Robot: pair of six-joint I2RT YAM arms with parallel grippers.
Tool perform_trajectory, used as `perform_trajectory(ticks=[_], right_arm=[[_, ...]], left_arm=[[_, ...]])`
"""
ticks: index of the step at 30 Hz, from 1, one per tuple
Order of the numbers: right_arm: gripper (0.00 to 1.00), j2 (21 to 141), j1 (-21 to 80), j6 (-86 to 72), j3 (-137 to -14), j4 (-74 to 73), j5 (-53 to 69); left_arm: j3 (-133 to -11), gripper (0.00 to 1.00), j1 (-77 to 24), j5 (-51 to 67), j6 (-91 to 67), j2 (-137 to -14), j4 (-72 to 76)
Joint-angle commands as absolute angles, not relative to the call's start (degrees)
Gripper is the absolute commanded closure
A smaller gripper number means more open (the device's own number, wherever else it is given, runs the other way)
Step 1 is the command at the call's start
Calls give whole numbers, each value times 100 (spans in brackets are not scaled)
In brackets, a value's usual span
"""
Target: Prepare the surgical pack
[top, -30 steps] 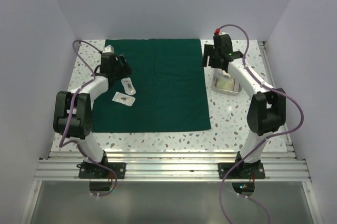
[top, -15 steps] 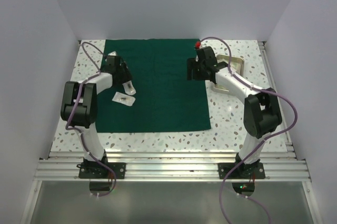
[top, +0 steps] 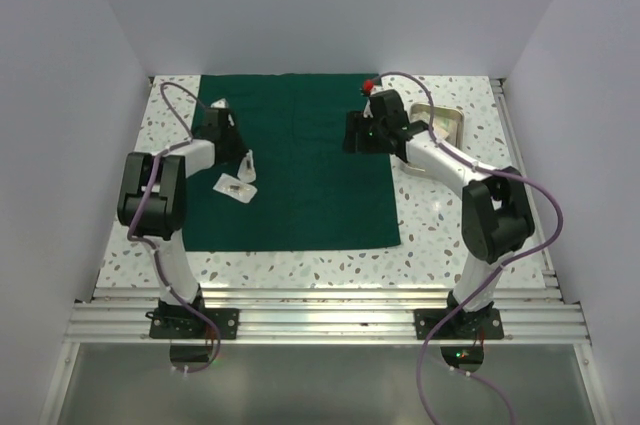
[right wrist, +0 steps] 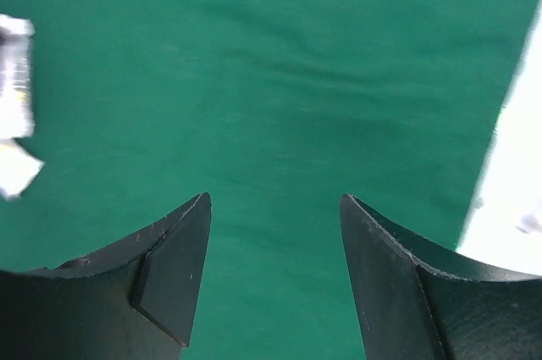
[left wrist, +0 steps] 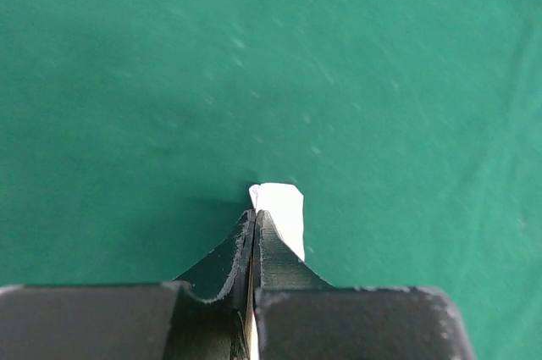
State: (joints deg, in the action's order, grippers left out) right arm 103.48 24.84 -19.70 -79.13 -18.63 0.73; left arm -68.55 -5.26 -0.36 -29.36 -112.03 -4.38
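Left tool (left wrist: 256,218) is clamped tight on a gauze pouch (left wrist: 284,207), green cloth (left wrist: 212,63) right beneath it. Right tool (right wrist: 275,207) hangs wide open above the cloth, empty, steel tray (top: 447,122) just beside it.

The top external camera is looking down from above and behind at the whole table (top: 440,235). Both wrist cameras are pointing down, very close, at the green cloth (top: 300,175) occupying that frame's centre.
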Motion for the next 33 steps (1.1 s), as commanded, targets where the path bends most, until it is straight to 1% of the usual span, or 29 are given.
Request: perform_trajectory(ticks=[1, 2, 3, 7, 11, 16, 19, 27, 33], right_arm=[[34, 10309, 2610, -2100, -7770, -1091, 1061], [35, 10353, 2628, -2127, -7735, -951, 1551], [35, 10371, 2645, -2170, -7691, -627, 1730], [34, 10520, 2873, -2250, -7655, -168, 2223], [30, 10731, 3120, -2373, -7699, 193, 2452], [30, 10960, 3339, -2978, -7638, 982, 2794], [35, 11065, 3497, -3093, -7655, 1265, 2813], [39, 11206, 3656, -3296, -7664, 1582, 2874], [56, 11303, 3726, -3313, -7725, 1485, 2830]], left_arm=[[-6523, 100, -519, 858, -2988, -10628, 208], [-6434, 100, -519, 1053, -3049, -10530, 455], [-6347, 100, -519, 1237, -3119, -10442, 588], [-6030, 100, -580, 2063, -3462, -10090, 940], [-5784, 100, -729, 2311, -3691, -9598, 1212], [-5520, 100, -1010, 2206, -3981, -9220, 1450], [-5388, 100, -1133, 2232, -4157, -9062, 1625], [-5291, 100, -1318, 2180, -4227, -8965, 1687], [-5230, 100, -1345, 2267, -4333, -8904, 1766]])
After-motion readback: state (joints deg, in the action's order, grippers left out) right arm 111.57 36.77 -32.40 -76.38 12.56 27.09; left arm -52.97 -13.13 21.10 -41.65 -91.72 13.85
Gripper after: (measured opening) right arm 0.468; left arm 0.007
